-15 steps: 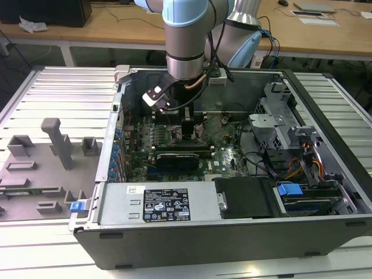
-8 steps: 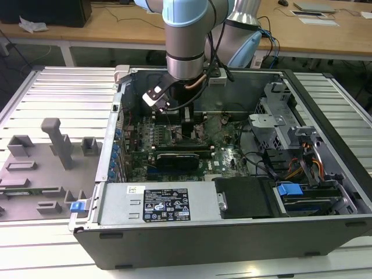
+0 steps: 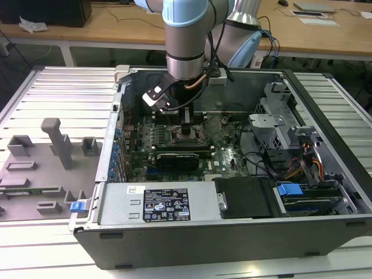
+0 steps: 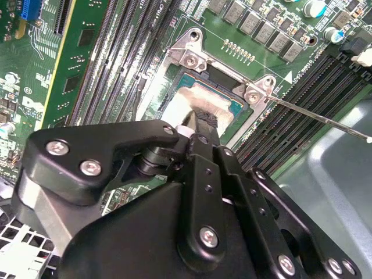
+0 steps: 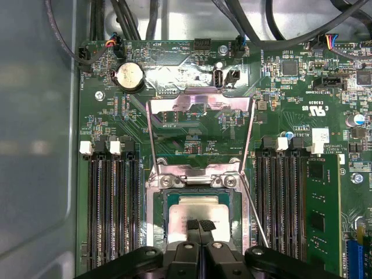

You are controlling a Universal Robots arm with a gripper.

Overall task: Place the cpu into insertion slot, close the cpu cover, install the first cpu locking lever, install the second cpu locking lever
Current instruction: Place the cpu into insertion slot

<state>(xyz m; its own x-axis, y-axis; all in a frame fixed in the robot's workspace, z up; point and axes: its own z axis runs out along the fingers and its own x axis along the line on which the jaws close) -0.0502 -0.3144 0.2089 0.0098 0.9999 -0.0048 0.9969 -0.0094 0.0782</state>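
The pincer (image 5: 199,225) has its two black fingertips (image 5: 192,226) pressed together, holding nothing, their ends resting on the pale metal top of the cpu (image 5: 200,208). The cpu lies flat in the insertion slot (image 5: 156,221) directly beneath the pincer, on the green motherboard (image 5: 116,116). Just beyond the fingertips, the cpu cover (image 5: 200,103) stands swung open on its hinge. In the second wrist view a thin locking lever (image 4: 319,118) juts out unlatched beside the slot. The open computer case (image 3: 116,238) around the arm sits on a ribbed surface (image 3: 64,93).
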